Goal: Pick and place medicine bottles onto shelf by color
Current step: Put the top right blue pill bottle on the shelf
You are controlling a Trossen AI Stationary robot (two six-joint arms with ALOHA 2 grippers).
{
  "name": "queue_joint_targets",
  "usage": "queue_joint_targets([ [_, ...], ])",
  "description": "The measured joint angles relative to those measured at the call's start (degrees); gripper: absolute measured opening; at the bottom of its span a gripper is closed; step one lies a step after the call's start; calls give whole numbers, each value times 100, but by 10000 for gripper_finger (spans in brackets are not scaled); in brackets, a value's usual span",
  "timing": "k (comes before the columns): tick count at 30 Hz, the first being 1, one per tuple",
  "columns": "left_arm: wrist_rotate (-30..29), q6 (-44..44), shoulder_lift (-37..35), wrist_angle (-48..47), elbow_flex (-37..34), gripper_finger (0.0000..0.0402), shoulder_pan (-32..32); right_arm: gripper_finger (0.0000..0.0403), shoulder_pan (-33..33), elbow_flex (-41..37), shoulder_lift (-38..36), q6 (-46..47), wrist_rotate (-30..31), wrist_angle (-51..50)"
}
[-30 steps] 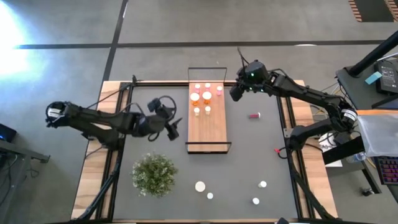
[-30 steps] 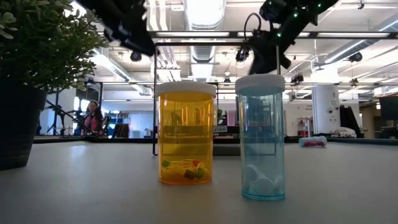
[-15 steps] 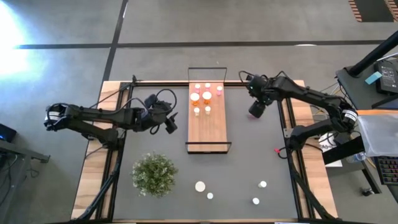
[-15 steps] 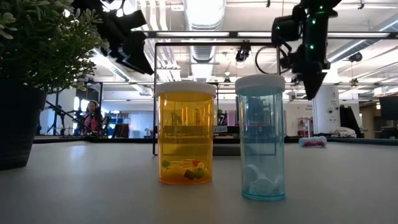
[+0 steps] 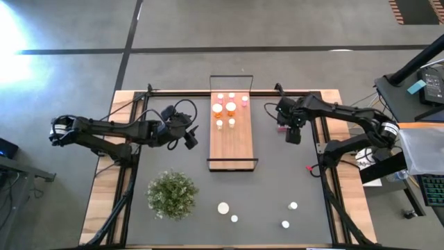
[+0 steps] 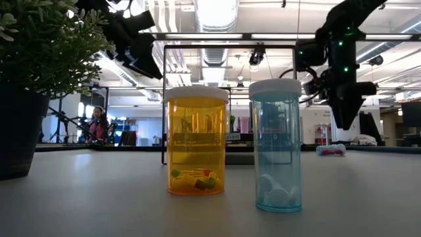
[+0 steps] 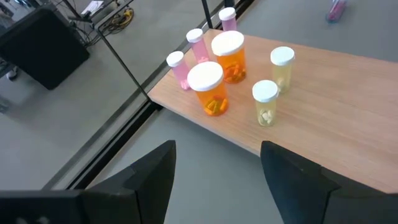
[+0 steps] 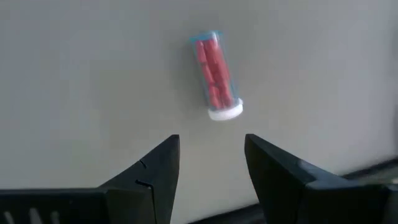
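A pink medicine bottle (image 8: 214,73) with a white cap (image 8: 225,112) lies on its side on the dark mat, right of the shelf (image 5: 232,146); it also shows in the low view (image 6: 331,150). My right gripper (image 8: 211,155) hangs open over it, pointing down, clear of it (image 5: 292,133). On the shelf's far end stand pink (image 7: 196,45), orange (image 7: 210,88) and pale bottles (image 7: 266,102). My left gripper (image 7: 217,168) (image 5: 189,137) waits open, left of the shelf.
Loose bottles stand near the table's front edge (image 5: 223,207) (image 5: 293,205) (image 5: 285,224); an orange bottle (image 6: 196,141) and a blue one (image 6: 277,145) stand close in the low view. A bushy plant (image 5: 171,194) sits at the front left. The shelf's black wire frame (image 5: 232,76) rises at its far end.
My right gripper has swung from beside the shelf's far end toward the table's right and near side, sunk, and tipped from slanting to pointing down over the lying pink bottle. My left gripper has shifted slightly toward the far edge. The bottle has stayed put.
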Motion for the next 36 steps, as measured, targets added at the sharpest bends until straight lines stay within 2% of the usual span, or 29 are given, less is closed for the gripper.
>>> queue_joint_targets([
  [11, -2, 4, 4, 0, -19, 219, 0, 171, -2, -476, 4, -840, 13, 1271],
  [18, -2, 2, 5, -164, -76, 219, 0, 171, -2, -476, 4, -1009, -4, 1316],
  [20, -4, 4, 6, -162, -76, 219, 0, 171, -4, -476, 5, -722, -5, 1333],
  [22, -4, 4, 6, -164, -76, 219, 0, 171, -4, -476, 34, 11, -4, 1406],
  [27, -4, 5, 6, -171, -76, 219, 0, 171, -4, -476, 114, 3247, 95, 1338],
  [30, -4, 24, 6, -170, -76, 219, 0, 171, -4, -476, 111, 4452, 101, 1262],
  [33, -4, 50, 6, -170, -76, 219, 0, 171, -4, -476, 111, 4916, 96, 1251],
  [34, -4, 50, 14, -173, -76, 219, 0, 171, -4, -476, 111, 4765, 94, 1291],
  [36, -6, 54, 28, -227, -76, 219, 0, 171, -4, -476, 111, 3572, 101, 1349],
])
